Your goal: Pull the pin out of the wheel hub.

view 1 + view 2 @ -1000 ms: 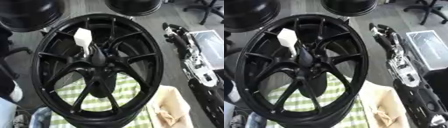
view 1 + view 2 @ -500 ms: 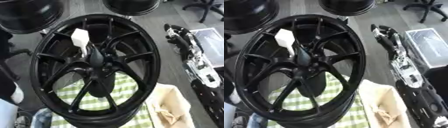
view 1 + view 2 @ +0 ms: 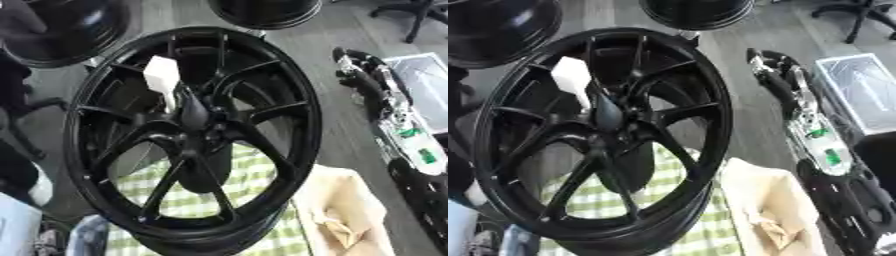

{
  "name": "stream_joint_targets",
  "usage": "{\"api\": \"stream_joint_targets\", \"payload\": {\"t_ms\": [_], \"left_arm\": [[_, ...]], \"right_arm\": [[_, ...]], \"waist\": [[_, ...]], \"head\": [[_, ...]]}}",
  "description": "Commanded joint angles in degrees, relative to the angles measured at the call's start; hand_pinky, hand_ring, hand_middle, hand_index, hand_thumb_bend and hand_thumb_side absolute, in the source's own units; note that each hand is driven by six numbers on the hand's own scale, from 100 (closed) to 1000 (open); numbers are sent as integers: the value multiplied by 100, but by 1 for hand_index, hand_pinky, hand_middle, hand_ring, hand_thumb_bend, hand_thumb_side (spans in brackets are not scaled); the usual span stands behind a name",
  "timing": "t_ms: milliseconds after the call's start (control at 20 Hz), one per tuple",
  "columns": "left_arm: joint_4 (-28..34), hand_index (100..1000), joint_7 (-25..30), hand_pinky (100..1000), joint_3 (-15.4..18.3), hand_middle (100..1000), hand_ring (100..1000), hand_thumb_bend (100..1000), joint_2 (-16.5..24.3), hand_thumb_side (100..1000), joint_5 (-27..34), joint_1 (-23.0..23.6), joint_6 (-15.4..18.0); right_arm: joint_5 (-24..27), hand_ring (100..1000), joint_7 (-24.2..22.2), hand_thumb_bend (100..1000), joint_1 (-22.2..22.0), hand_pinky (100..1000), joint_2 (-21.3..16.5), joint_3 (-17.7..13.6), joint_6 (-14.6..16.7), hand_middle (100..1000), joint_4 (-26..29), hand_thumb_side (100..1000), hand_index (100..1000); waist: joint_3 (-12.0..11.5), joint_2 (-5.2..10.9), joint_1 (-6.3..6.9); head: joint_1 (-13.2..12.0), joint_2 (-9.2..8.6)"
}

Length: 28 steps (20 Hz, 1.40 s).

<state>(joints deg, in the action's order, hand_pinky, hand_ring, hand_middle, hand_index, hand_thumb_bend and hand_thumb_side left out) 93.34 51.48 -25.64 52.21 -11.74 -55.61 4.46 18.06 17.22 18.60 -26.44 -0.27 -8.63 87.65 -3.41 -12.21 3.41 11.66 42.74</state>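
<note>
Behind the black wheel hub (image 3: 192, 140) with its white-topped pin (image 3: 163, 76), two more rims (image 3: 262, 11); right robot hand (image 3: 773, 65) empty, partly open.

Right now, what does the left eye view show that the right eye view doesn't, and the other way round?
Only the left eye view: more floor to the left of the wheel. Only the right eye view: more of the clear box, and more of the right arm's black lower part. Both: the black wheel, the white pin above its hub, the green check cloth and the cream bag.
</note>
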Motion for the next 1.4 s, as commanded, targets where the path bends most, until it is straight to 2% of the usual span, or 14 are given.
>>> {"api": "stream_joint_targets", "payload": {"t_ms": [50, 250, 500, 1400], "left_arm": [[-558, 858, 47, 914, -178, 803, 873, 736, -164, 386, -271, -265, 370], [-1082, 847, 48, 926, -386, 793, 874, 713, -434, 402, -212, -437, 619], [-1471, 856, 48, 926, -370, 797, 874, 706, -698, 410, -210, -655, 686], [-2085, 869, 48, 922, -241, 791, 871, 684, -1689, 405, -235, -1515, 764]], "right_arm": [[-25, 708, -13, 379, 52, 772, -160, -8, 8, 648, 21, 457, 792], [-20, 705, -15, 372, 53, 770, -147, 1, -1, 645, 0, 457, 790], [-13, 703, -17, 375, 45, 769, -133, 7, -3, 643, -28, 460, 788], [-4, 702, -75, 367, 86, 768, -56, 51, -7, 641, -85, 466, 787]], "waist": [[-2, 113, 1], [22, 105, 8], [36, 106, 20], [198, 46, 20]], "head": [[-24, 10], [-54, 31], [-53, 53], [33, -20]]}}
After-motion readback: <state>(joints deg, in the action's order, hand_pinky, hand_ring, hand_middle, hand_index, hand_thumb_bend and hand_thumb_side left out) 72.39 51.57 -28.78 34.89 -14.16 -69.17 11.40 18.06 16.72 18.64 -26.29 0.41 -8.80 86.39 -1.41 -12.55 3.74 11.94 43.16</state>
